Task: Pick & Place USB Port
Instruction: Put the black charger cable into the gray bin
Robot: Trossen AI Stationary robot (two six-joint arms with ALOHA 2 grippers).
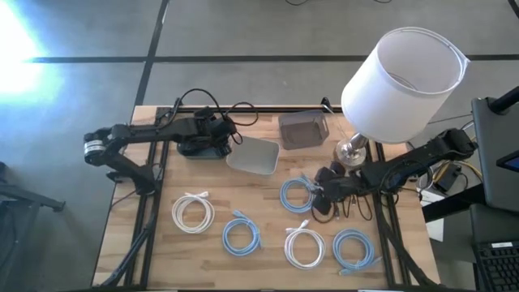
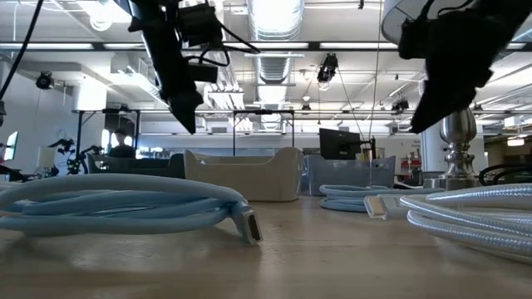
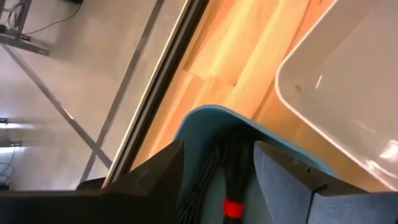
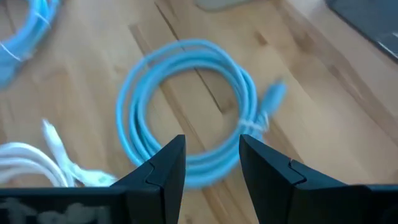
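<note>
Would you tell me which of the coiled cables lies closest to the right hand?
The blue coil nearest the lamp, right beside the right hand; the other four coils lie farther toward the table's front edge.

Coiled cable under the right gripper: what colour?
Light blue coiled cable, clearest in the right wrist view.

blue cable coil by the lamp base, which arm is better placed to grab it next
Right. The right gripper hangs just beside that blue cable coil, fingers open with the coil ahead of them in its wrist view. The left gripper is across the table by the white tray.
</note>
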